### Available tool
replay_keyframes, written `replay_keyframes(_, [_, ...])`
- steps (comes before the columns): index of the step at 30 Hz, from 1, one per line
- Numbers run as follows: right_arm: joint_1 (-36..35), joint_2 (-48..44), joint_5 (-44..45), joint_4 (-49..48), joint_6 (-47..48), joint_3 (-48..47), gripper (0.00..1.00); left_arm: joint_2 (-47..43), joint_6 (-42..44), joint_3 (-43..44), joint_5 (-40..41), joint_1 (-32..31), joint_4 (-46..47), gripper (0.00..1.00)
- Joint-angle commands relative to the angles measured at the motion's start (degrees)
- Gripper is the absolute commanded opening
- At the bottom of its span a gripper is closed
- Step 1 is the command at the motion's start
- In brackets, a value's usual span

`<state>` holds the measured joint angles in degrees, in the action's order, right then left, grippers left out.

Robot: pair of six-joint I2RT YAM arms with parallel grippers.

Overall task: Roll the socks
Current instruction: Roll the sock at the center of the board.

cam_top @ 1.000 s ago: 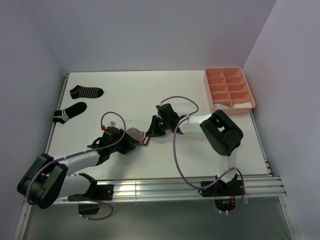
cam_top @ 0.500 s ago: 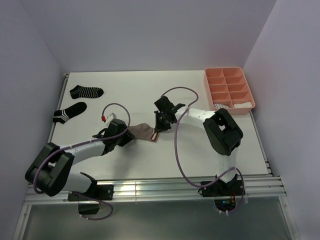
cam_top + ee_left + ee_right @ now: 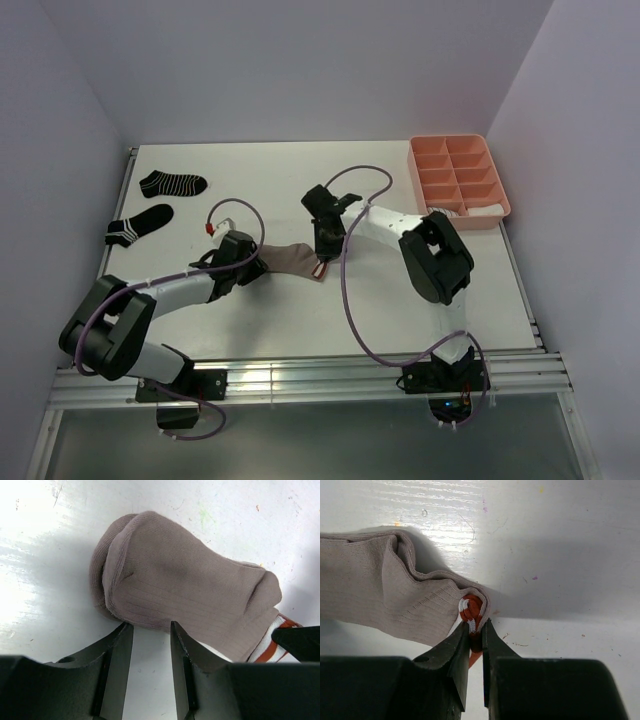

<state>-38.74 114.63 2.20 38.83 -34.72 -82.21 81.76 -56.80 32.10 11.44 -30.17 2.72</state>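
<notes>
On the tabletop [image 3: 290,315] the taupe sock [image 3: 185,590] lies between both arms, its cuff [image 3: 469,609] half hidden. The right end effector [image 3: 476,625] pinches that red-white cuff; the left end effector [image 3: 151,626] stands released, tips at the sock's edge.

Taupe sock [image 3: 185,590] of matt ribbed knit cloth, white table [image 3: 560,540] smooth, faintly glossy, scuffed, pink tray [image 3: 447,138] of smooth plastic

Counting three socks showing on the table: two black striped socks [image 3: 173,183] [image 3: 139,224], one taupe sock [image 3: 292,259]. One pink tray [image 3: 458,178] is holding probably two white socks [image 3: 445,211] (blurry there).
</notes>
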Motion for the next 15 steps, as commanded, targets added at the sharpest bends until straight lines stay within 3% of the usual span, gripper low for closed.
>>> replay_keyframes(1, [-0.2, 4.1, 6.1, 7.4, 0.4, -1.3, 0.00, 0.9, 2.7, 0.9, 1.3, 0.3, 1.9, 0.41])
replay_keyframes(9, [-0.6, 6.3, 6.7, 10.7, -0.1, -3.8, 0.00, -6.5, 9.5, 0.1, 4.5, -2.0, 4.0, 0.43])
replay_keyframes(15, [-0.5, 7.8, 5.9, 12.4, 0.0, -5.3, 0.00, -11.4, 17.4, 2.1, 15.9, -14.6, 5.1, 0.48])
